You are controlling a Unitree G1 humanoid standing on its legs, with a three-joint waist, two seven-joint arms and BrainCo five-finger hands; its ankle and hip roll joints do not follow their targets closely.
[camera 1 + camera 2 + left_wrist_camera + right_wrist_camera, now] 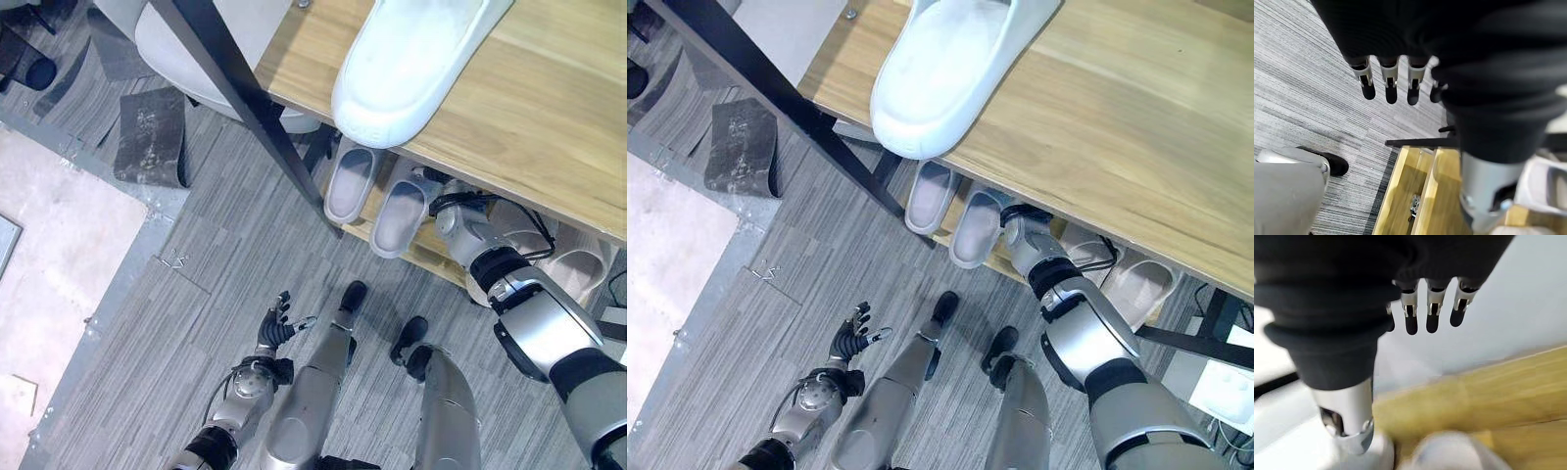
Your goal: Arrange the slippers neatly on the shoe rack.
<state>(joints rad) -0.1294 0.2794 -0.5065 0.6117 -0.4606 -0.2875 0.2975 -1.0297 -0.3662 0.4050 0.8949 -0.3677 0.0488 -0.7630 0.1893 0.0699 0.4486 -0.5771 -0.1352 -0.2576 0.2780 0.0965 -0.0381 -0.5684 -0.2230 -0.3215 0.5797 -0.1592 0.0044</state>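
A large white slipper (pixel 411 59) lies on the wooden top of the shoe rack (pixel 549 117), its toe hanging over the front edge. On the lower shelf (pixel 431 257) two grey slippers (pixel 350 184) (pixel 397 215) stand side by side, and another pale pair (pixel 578 269) sits further right. My right hand (pixel 1021 230) reaches in under the top board, between the two pairs. In the right wrist view its fingers (pixel 1432 316) are straight and hold nothing. My left hand (pixel 276 328) hangs over the carpet with its fingers (pixel 1391 88) spread and empty.
A dark slanted rack post (pixel 245 98) runs down at the left end of the shelves. A pale rounded seat (pixel 186 49) and a dark loose carpet piece (pixel 152 137) lie to the left, beside a light floor panel (pixel 59 255). A white box (pixel 1225 392) sits at the right.
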